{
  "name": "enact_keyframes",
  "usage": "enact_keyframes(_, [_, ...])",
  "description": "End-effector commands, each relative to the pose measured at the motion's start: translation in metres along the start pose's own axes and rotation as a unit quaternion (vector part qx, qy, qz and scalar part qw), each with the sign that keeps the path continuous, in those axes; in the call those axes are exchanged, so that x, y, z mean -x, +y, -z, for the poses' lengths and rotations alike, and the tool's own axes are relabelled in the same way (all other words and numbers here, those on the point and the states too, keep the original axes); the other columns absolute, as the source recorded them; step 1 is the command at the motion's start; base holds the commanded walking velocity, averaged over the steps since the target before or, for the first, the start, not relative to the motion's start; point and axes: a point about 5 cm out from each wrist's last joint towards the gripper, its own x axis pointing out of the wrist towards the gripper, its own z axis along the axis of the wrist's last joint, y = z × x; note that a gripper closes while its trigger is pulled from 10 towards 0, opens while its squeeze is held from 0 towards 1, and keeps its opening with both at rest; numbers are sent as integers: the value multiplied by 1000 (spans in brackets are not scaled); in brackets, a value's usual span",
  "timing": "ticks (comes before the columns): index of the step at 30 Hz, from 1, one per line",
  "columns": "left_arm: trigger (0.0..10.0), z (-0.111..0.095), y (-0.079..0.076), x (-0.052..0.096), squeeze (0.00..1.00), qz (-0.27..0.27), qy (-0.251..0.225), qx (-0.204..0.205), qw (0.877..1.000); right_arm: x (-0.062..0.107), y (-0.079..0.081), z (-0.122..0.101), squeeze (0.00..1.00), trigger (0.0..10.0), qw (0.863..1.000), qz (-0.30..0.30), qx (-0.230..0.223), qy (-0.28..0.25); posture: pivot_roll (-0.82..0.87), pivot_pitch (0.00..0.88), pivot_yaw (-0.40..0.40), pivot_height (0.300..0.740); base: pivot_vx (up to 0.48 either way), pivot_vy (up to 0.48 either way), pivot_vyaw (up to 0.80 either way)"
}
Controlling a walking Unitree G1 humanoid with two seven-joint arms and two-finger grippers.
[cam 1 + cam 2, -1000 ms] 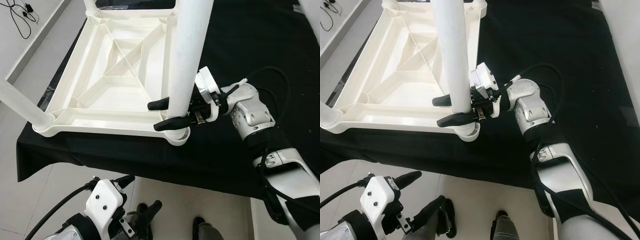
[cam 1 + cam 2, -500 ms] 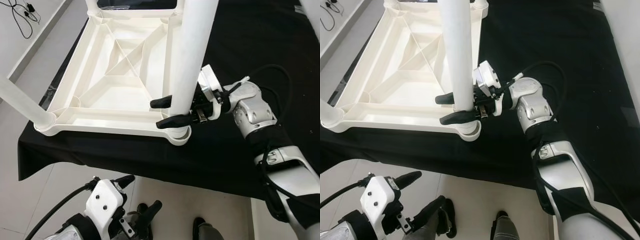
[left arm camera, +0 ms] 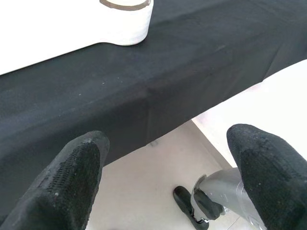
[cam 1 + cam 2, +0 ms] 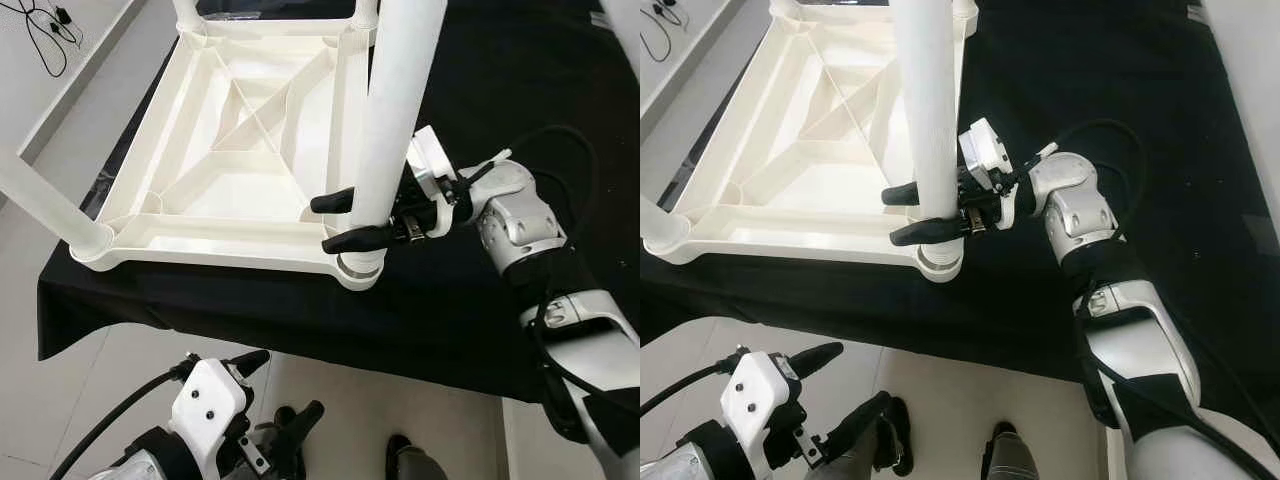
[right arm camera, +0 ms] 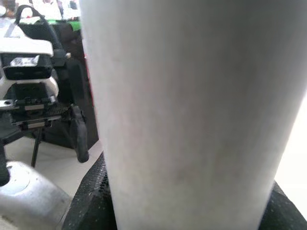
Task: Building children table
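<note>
Right then, your right gripper (image 4: 345, 220) was clamped around the white table leg (image 4: 392, 130), one black finger on each side of the tube, low down just above the corner socket (image 4: 358, 270). The leg stood upright with its foot at that socket, on the near right corner of the upturned white tabletop (image 4: 240, 150). You had the tabletop lying ribs-up on the black cloth (image 4: 480, 300), which draped over the near edge. Another leg (image 4: 45, 205) stood in the near left corner. Your left gripper (image 3: 168, 177) hung low over the pale floor (image 4: 120, 380) by the cloth's edge, its fingers (image 3: 72, 177) spread wide and holding nothing.
</note>
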Motion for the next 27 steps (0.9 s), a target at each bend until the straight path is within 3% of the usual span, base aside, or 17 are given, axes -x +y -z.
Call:
enact_keyframes(1, [10000, 5, -3, 1, 0, 3, 13, 13, 1000, 0, 10, 19, 0, 10000, 999, -16, -47, 23, 127, 361, 46, 740, 0, 0, 0])
enact_keyframes(13, [10000, 6, -3, 1, 0, 4, 13, 15, 1000, -10, 17, 19, 0, 10000, 998, -44, -50, 15, 126, 357, 48, 740, 0, 0, 0])
enact_keyframes(27, [10000, 6, -4, 1, 0, 5, 13, 15, 1000, -16, 10, 19, 0, 10000, 999, -23, -24, 8, 125, 351, 45, 740, 0, 0, 0])
